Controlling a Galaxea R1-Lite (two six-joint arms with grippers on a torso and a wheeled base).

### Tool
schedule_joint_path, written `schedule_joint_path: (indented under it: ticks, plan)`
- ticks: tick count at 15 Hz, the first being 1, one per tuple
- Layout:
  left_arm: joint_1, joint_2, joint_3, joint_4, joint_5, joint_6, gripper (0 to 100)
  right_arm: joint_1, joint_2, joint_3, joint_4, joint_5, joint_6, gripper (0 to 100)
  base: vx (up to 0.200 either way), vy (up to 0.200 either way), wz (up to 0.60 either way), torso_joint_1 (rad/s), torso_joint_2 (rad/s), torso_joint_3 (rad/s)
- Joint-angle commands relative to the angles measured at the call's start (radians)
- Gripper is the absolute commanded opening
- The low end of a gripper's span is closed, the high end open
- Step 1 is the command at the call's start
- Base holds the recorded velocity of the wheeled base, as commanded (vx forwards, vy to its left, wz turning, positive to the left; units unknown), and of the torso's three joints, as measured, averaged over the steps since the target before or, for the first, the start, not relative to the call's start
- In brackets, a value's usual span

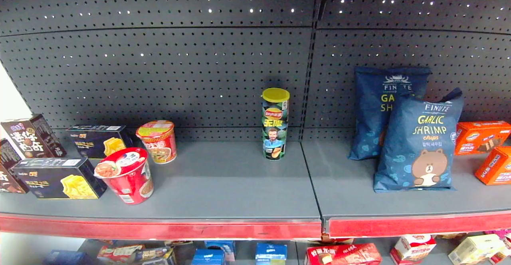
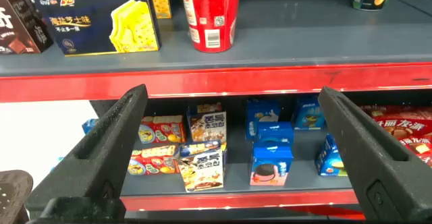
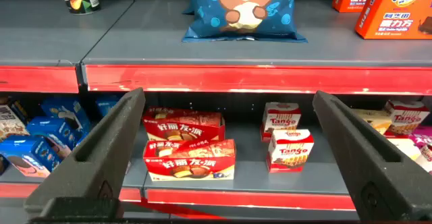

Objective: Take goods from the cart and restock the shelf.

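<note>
While both tools hang open before the shelving, the goods sit on the upper shelf (image 1: 223,185), a flat grey metal board with a glossy red strip along its front edge and a dark perforated panel behind. A tall cylindrical chip can (image 1: 275,123) with a yellow plastic lid stands upright near the middle, close to the back panel. To the right, two soft, puffy blue chip bags (image 1: 419,145) stand one in front of the other, with orange cardboard boxes (image 1: 481,137) just beside them. To the left are two tapered red noodle cups (image 1: 127,175) with sealed lids, and dark rectangular cartons (image 1: 56,177) beside them. The left tool (image 2: 233,160) is held level, facing the lower shelf (image 2: 236,198). Its two matte black, wedge-shaped fingers (image 2: 101,163) are spread wide apart and hold nothing, and small blue boxes (image 2: 270,153) show between them. The right tool (image 3: 229,160) is posed likewise, its fingers wide apart and empty, before flat red boxes (image 3: 189,150) on that lower level.
</note>
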Motion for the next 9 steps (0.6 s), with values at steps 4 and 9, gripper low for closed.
schedule_joint_path:
  ticks: [4,9]
  plan:
    - [0.0,0.0,0.0,0.0,0.0,-0.001,100,0.0,0.001,0.0,0.0,0.0,0.0,100,0.0,0.0,0.6,0.005,0.0,0.002]
    - [0.0,0.0,0.0,0.0,0.0,-0.001,100,0.0,0.0,0.0,0.0,0.0,0.0,100,0.0,0.0,0.6,0.008,0.0,0.001]
